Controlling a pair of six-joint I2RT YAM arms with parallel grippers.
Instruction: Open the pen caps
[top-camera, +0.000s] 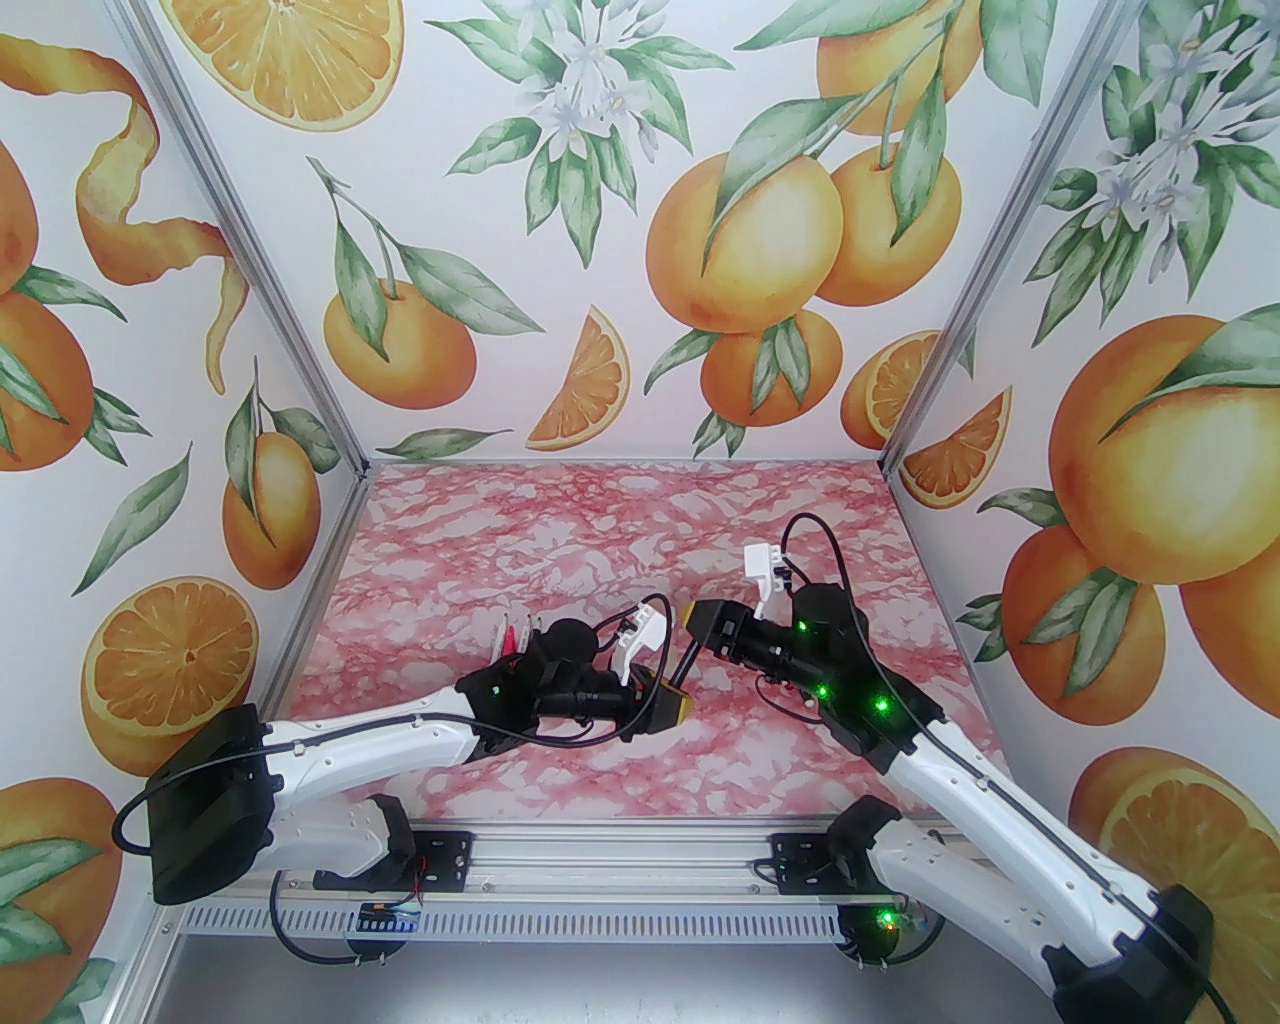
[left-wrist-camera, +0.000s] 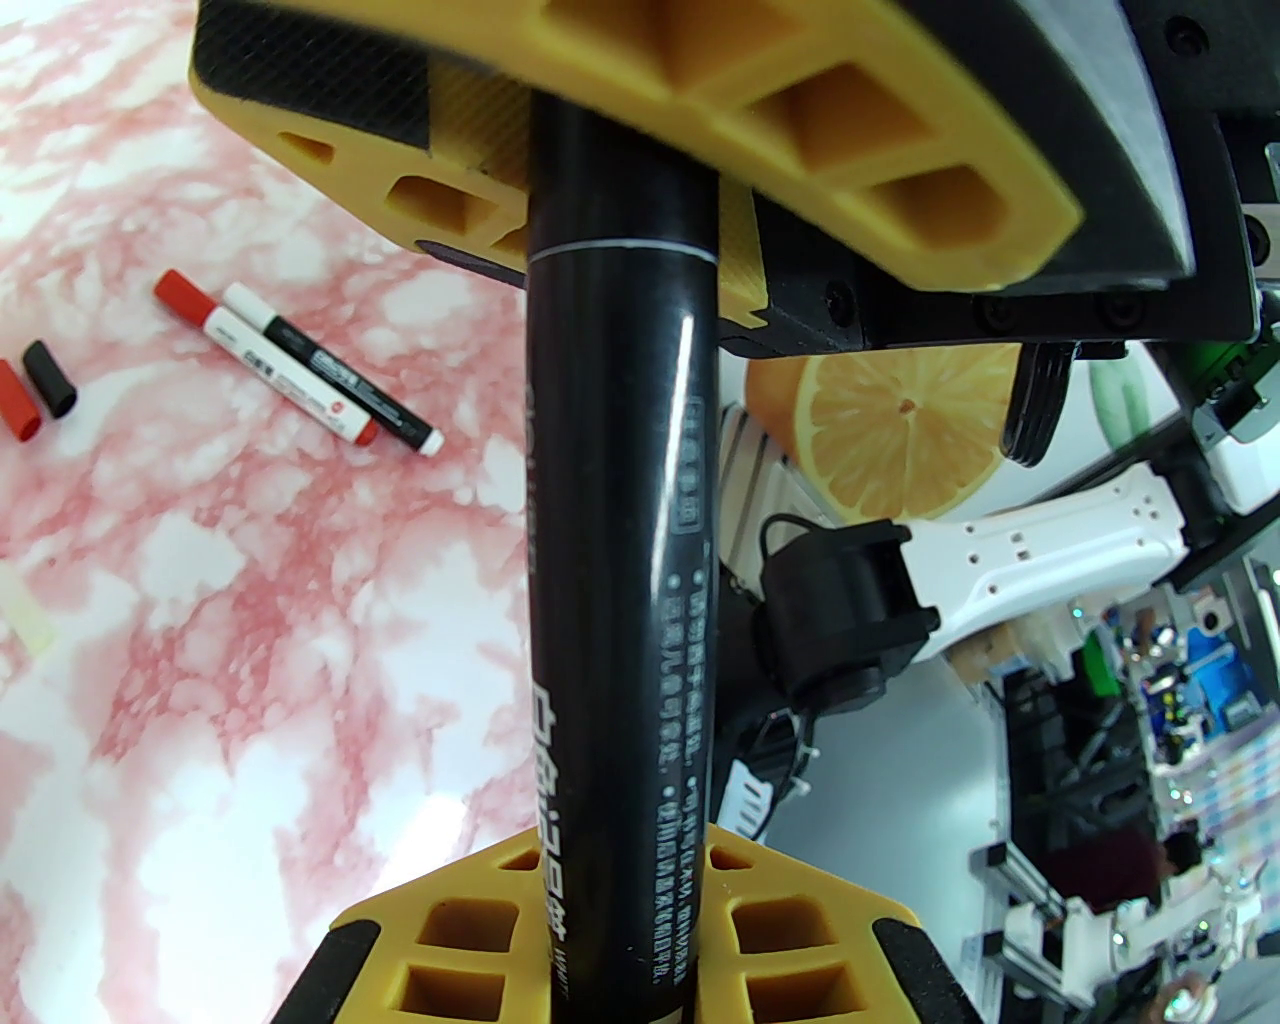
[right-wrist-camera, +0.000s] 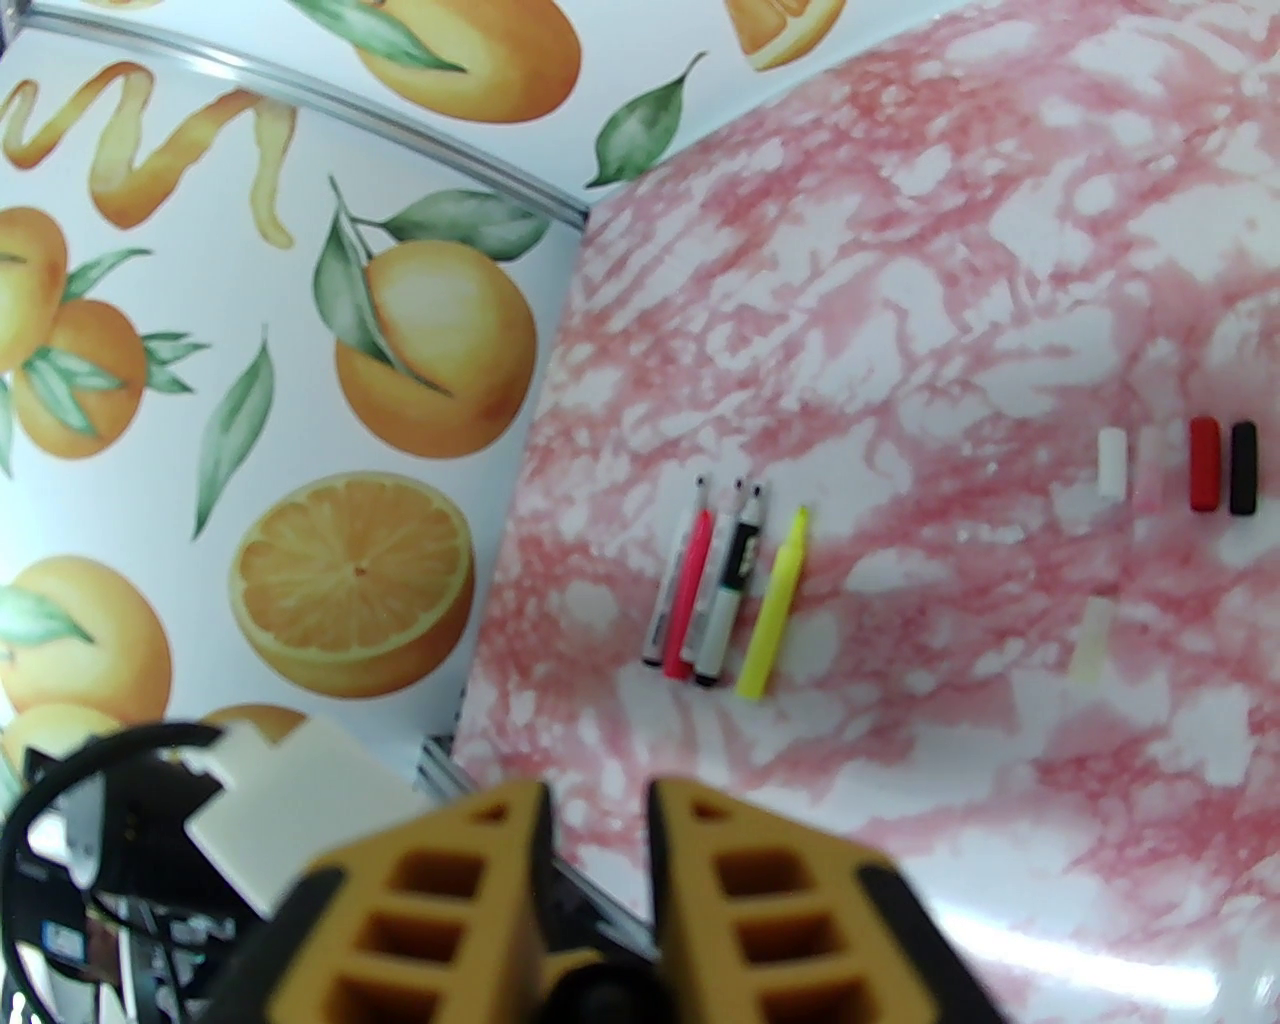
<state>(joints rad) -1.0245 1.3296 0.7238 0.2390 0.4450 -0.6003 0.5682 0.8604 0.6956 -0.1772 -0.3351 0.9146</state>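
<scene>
Clamps the left hand (left-wrist-camera: 620, 900) on a black pen (left-wrist-camera: 620, 500), yellow fingers pressed to either side of the lower barrel. Holds the pen clear of the tabletop (left-wrist-camera: 250, 620) and points it straight at the right hand (left-wrist-camera: 600, 110). Pinches the fitted cap (left-wrist-camera: 600, 200) in that right hand, just beyond a thin pale seam line where cap meets barrel. Buries most of the cap between the finger pads, so cannot make out its far end. Reads the barrel's print in part, with glare washing out the rest.

From the right wrist, leaves a narrow slit between the fingertips, with a blurred dark lump below them at the bottom edge. Cannot tell from there what it is.

Farther out, finds loose pens (right-wrist-camera: 715, 590) lying side by side on the tabletop: white barrels, one pink, one yellow. Cannot count the white ones with certainty, packed so tightly. From above, hides most of this cluster behind the left arm (top-camera: 400, 735), ends alone poking out.

Well apart from the pens, finds loose caps (right-wrist-camera: 1204, 465) in a row: white, a pale one hard to pick out against the marble pattern, red, black. Adds a dull yellow one off the row, nearly lost in the pattern. From the left wrist, crops the red cap at the frame's left edge.
</scene>
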